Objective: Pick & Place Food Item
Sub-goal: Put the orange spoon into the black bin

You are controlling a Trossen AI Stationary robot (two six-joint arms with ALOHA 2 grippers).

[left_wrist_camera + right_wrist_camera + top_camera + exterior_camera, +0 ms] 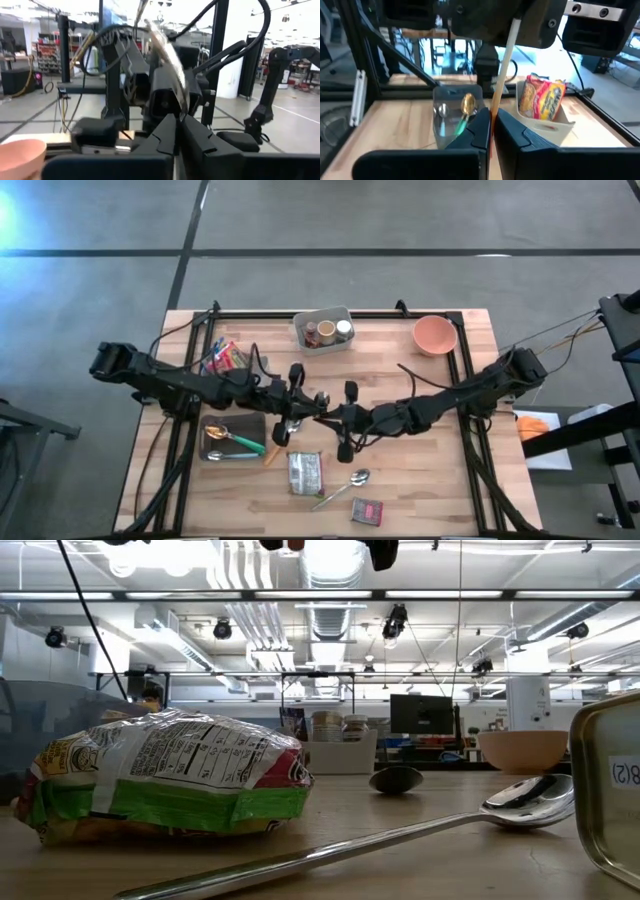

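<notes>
From above, both arms meet over the middle of the wooden table [420, 480]. The left gripper [318, 402] and the right gripper [340, 418] sit just beside each other, above and slightly right of the silver snack packet [305, 472] lying flat on the wood. That view hides what the fingers pinch.

The left wrist view shows it: the left gripper [179, 131] has its 2 dark fingers pressed together on the thin handle of a silver spoon [167, 55], whose bowl stands up and tilted in front of the other arm's housing. The right wrist view shows the right gripper [491, 131] clamped narrow on the same spoon, which rises steeply past the fingers.

Beyond that spoon, the right wrist view also catches a metal tray [451, 112] with a gold spoon [467, 104] in it, and a white bin [555, 120] holding a yellow biscuit pack [541, 96].

The low view shows neither gripper; it gives the snack packet [170, 780] up close, crumpled, with a long spoon [420, 830] on the wood just beside it.

A pink bowl [434, 334] sits well away from the packet, at the far edge.
</notes>
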